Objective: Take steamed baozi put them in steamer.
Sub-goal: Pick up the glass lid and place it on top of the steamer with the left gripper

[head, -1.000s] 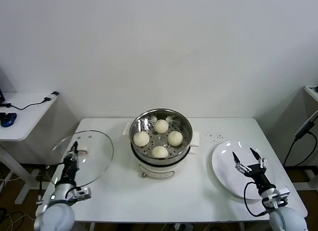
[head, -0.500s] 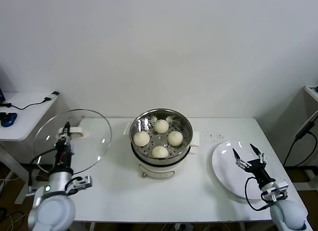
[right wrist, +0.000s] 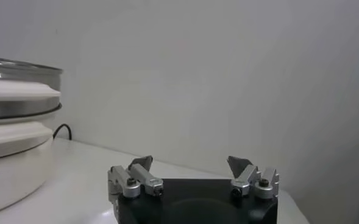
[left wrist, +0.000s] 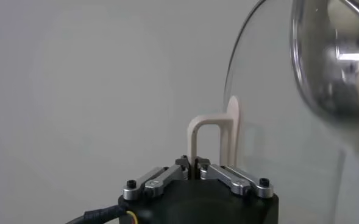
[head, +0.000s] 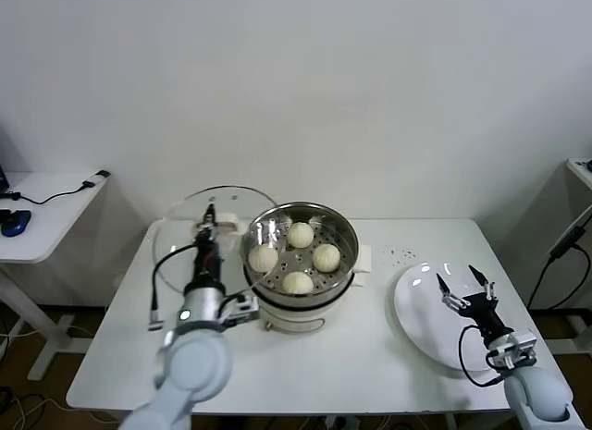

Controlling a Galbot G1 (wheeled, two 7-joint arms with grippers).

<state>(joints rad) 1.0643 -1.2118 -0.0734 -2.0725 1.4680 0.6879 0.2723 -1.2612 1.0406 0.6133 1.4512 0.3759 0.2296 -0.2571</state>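
Observation:
The steamer point(head: 345, 280) is a shiny steel pot on a white base at the table's middle. Several cream-white baozi lie on its perforated tray, among them one at the back point(head: 301, 234) and one at the front point(head: 297, 282). My left gripper point(head: 208, 225) is shut on the cream handle point(left wrist: 206, 131) of a round glass lid point(head: 176, 259). It holds the lid roughly level, over and left of the steamer's left rim. My right gripper point(head: 457, 282) hovers open and empty over a white plate point(head: 416, 310). The steamer's wall point(right wrist: 21, 68) also shows in the right wrist view.
The white table point(head: 370, 374) carries a patch of dark specks point(head: 400, 255) right of the steamer. A side desk point(head: 42, 222) with a blue mouse point(head: 13, 222) stands at far left. A black cable point(head: 564, 245) hangs at far right.
My left arm has lifted the glass lid off the table's left side and carried it right, up to the steamer. The right gripper has barely shifted.

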